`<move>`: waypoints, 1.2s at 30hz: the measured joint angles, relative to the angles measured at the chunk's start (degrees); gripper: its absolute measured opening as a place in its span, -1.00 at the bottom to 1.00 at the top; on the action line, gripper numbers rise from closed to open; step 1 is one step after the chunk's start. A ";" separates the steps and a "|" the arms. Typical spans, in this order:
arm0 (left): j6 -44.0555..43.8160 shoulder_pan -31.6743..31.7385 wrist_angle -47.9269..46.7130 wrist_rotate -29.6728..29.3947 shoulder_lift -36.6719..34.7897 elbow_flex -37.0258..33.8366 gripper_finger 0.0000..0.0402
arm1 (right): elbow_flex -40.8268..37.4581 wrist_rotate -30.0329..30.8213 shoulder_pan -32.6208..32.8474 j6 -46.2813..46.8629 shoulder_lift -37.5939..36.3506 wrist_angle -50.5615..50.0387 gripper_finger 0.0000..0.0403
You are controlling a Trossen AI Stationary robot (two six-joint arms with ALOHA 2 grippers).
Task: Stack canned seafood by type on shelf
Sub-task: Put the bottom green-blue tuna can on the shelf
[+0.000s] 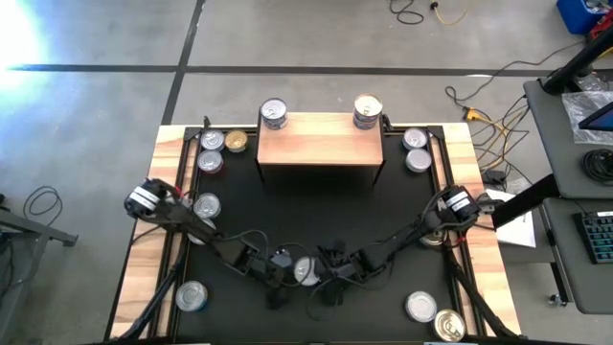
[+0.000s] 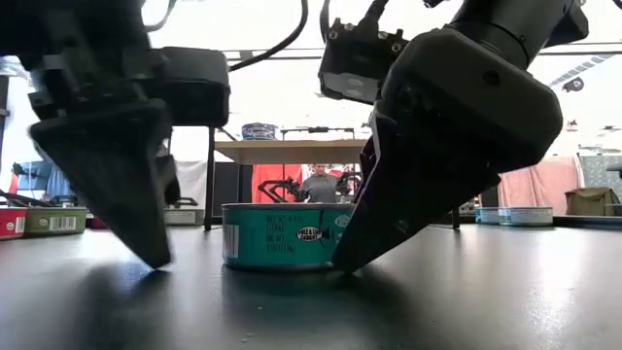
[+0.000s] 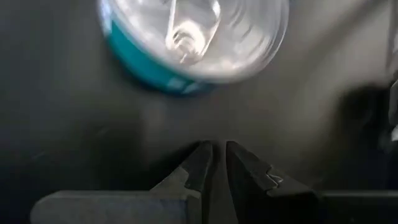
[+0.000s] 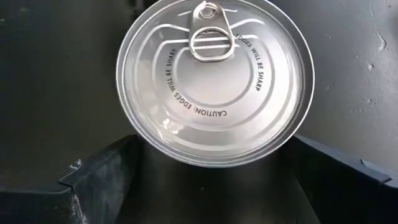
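Observation:
A teal-labelled can (image 1: 305,271) with a silver pull-tab top (image 4: 214,81) stands on the black mat near its front edge, between my two grippers. My right gripper (image 4: 216,144) is open and slants down at the can from the right. Its fingers (image 4: 99,180) stand on either side of the can's near part. My left gripper (image 3: 219,149) is shut, with its tips (image 2: 155,258) low over the mat a short way left of the can (image 3: 186,43). The shelf (image 1: 319,141) stands at the far middle, with one can (image 1: 274,113) and another (image 1: 368,110) on its top. My right gripper's open fingers flank the can's side wall (image 2: 335,238), slanting down from the table's right. Whether a finger touches the wall, I cannot tell. The can stands upright on the mat.
Several more cans stand on the mat: three at the far left (image 1: 211,142), two at the left (image 1: 206,205), one at the near left (image 1: 192,296), two at the far right (image 1: 417,149) and two at the near right (image 1: 421,307). Wood strips (image 1: 144,240) edge the mat.

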 joint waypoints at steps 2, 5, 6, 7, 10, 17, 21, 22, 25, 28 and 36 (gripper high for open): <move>3.25 0.25 -4.10 0.06 -1.47 0.00 -0.83 | 0.26 0.04 -0.02 2.71 0.00 0.01 0.99; 7.67 1.59 -6.11 0.49 -2.08 -0.18 -0.83 | 0.51 -0.17 -0.02 2.04 0.04 -0.05 0.99; 9.10 2.22 -5.92 0.83 -1.88 -0.26 -0.83 | 0.54 -0.14 -0.02 1.38 0.07 -0.01 0.99; 10.54 2.98 -5.47 1.07 -1.60 -0.26 -0.83 | 0.53 0.31 -0.06 0.77 0.09 0.02 0.99; 13.04 5.62 -4.16 2.37 0.04 -0.05 -0.83 | 0.43 2.78 -0.31 -2.04 0.13 0.20 0.99; 15.66 9.46 -1.97 1.15 2.93 2.64 -0.91 | 0.28 5.85 -1.08 -3.27 0.13 3.15 0.99; 19.21 9.54 -3.62 0.49 4.30 5.50 -0.98 | 0.13 6.21 -1.31 -3.27 0.13 3.81 0.99; 20.16 9.54 -4.23 0.50 4.70 6.28 -0.99 | 0.09 6.08 -1.46 -3.29 0.13 3.81 0.99; 22.26 9.54 -6.03 0.48 6.14 8.39 -0.99 | -0.08 5.27 -2.15 -3.60 0.13 3.82 0.99; 23.91 9.54 -7.26 0.45 7.13 9.58 -1.00 | -0.26 4.56 -2.87 -4.35 0.09 3.76 0.99; 24.51 9.54 -9.30 -0.79 7.30 11.36 -0.99 | -1.73 2.76 -3.67 -5.30 -0.11 4.90 0.99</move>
